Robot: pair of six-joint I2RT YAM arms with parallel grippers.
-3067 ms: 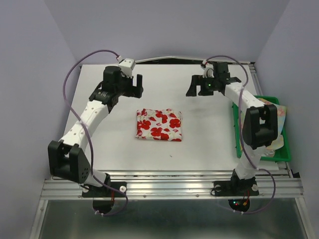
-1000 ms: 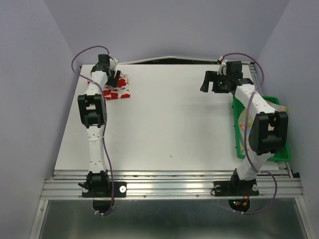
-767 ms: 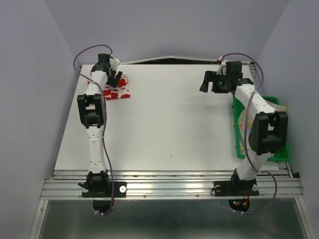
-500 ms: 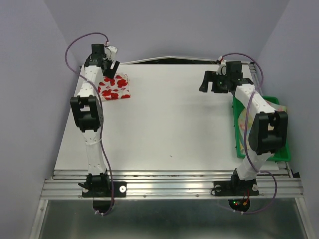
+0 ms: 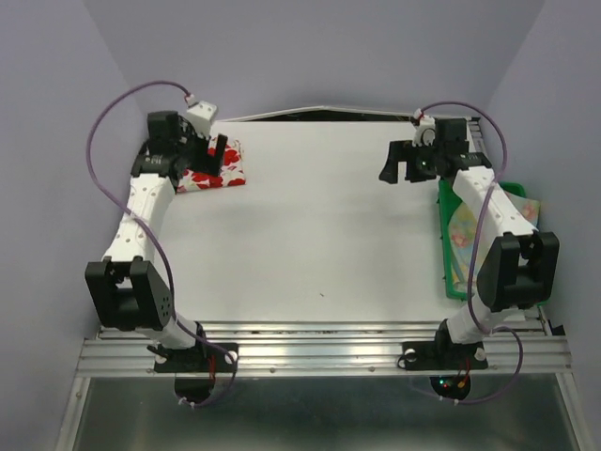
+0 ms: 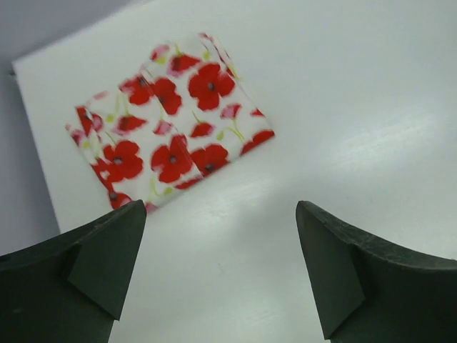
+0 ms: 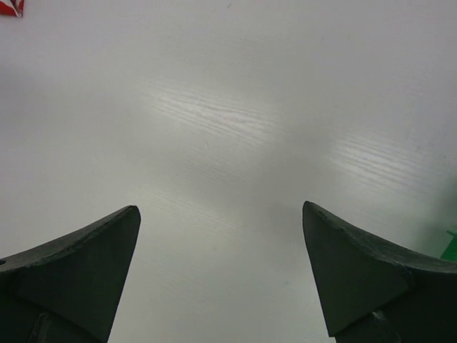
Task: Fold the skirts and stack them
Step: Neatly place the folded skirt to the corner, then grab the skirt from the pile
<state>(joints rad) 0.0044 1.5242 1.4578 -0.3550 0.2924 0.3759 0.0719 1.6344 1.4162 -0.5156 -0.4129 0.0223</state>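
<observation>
Hovering my left claw [image 6: 221, 207] wide open, empty.
Dipping low could snag the folded red skirt [image 6: 168, 121], undoing it.

The skirt [image 6: 168, 121] is cloth, the table [image 7: 214, 107] smooth and faintly grained, the tray [image 5: 445, 263] plastic.
</observation>
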